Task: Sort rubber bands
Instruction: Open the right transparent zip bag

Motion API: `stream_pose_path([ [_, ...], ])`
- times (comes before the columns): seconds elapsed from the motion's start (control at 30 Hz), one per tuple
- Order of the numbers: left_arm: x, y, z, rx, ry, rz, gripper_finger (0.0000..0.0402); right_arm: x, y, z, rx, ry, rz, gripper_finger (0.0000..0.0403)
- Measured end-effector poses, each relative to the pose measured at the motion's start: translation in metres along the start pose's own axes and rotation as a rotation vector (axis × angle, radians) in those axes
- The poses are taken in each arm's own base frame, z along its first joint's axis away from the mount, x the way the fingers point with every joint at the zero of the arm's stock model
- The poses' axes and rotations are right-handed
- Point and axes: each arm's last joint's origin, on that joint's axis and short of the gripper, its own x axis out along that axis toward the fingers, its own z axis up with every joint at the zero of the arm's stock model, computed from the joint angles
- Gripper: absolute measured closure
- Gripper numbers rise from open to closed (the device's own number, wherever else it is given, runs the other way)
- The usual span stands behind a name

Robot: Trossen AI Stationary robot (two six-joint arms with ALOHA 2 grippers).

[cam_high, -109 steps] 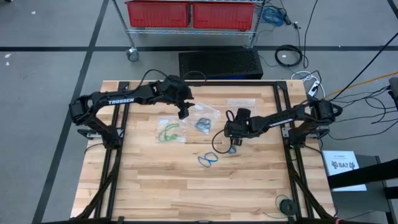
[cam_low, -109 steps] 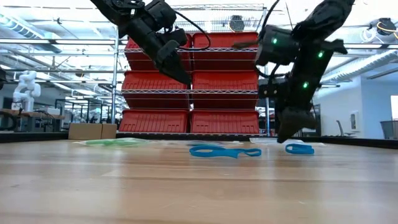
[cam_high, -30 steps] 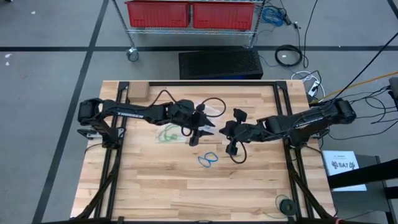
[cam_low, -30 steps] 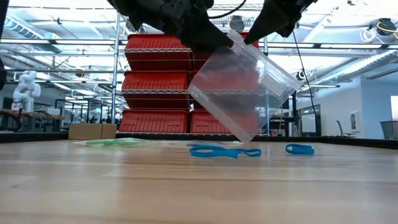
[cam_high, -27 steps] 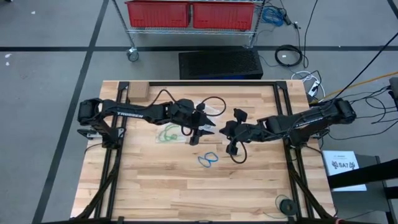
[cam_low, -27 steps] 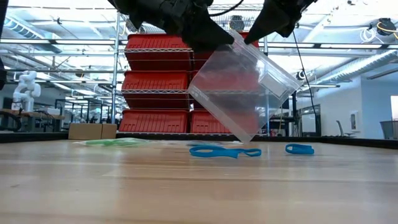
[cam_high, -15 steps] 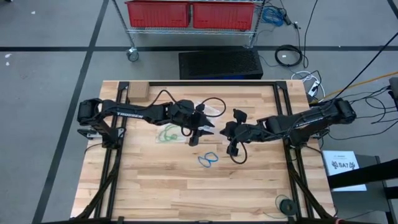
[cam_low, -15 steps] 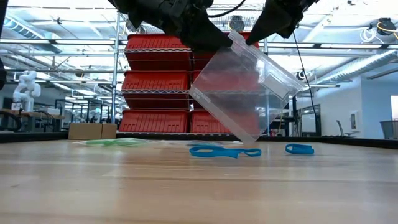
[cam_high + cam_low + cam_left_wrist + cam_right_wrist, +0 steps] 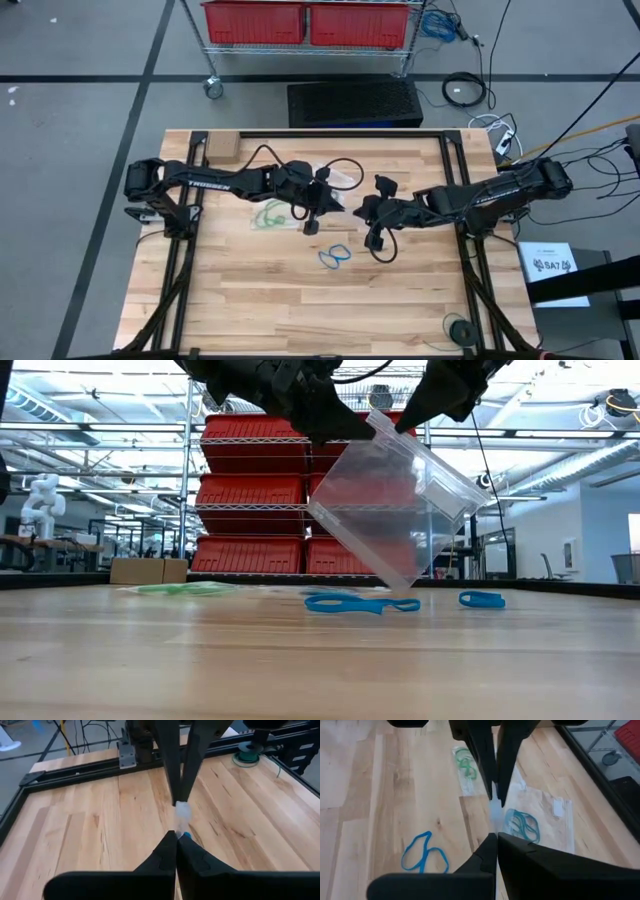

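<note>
Both grippers met above the middle of the desk (image 9: 250,300), each pinching an edge of one clear plastic bag (image 9: 395,510) that hung tilted between and below them, its lowest corner close above the desk surface. The left gripper (image 9: 322,205) had its fingers pressed together on the bag's upper edge; in its own wrist view the two fingertips (image 9: 176,840) met on a bit of clear film. The right gripper (image 9: 365,210), facing it from just beside, was likewise clamped on the same edge, as its wrist view showed.

Below and a little toward the near desk edge from the two grippers lay a pair of bright blue rubber bands (image 9: 334,256), loose on the wood. Another blue band (image 9: 481,599) lay on the desk near them, on the right gripper's side in the low view. On the left gripper's side, under its arm, green rubber bands (image 9: 270,213) lay inside a flat clear bag. Under the grippers, teal rubber bands (image 9: 521,826) lay in another flat bag (image 9: 547,817) on the desk.
</note>
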Motion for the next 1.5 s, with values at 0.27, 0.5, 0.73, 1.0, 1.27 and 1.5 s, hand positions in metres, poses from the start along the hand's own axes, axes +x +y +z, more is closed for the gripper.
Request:
stream_pose_path([
  [0.27,0.0,0.0,0.0,-0.001,0.002,0.003,0.04,0.0,0.0,0.0,0.013,0.002,0.006,0.0378],
  [0.5,0.0,0.0,0.0,-0.001,0.003,0.005,0.04,0.0,0.001,0.004,0.049,-0.034,0.016,0.0309],
  [0.73,0.0,0.0,0.0,-0.001,0.003,0.005,0.0401,-0.001,0.0,0.007,0.059,-0.049,0.016,0.0262],
  [1.0,0.0,0.0,0.0,-0.001,0.003,0.01,0.0401,0.005,-0.007,0.01,0.062,-0.058,-0.008,0.0287],
  [1.27,0.0,0.001,0.0,-0.001,0.006,0.017,0.0401,0.018,0.0,0.005,-0.002,-0.017,-0.01,0.0392],
  [1.5,-0.002,0.001,0.002,0.001,-0.006,0.02,0.0401,0.012,0.0,0.003,0.02,-0.001,-0.015,0.0393],
])
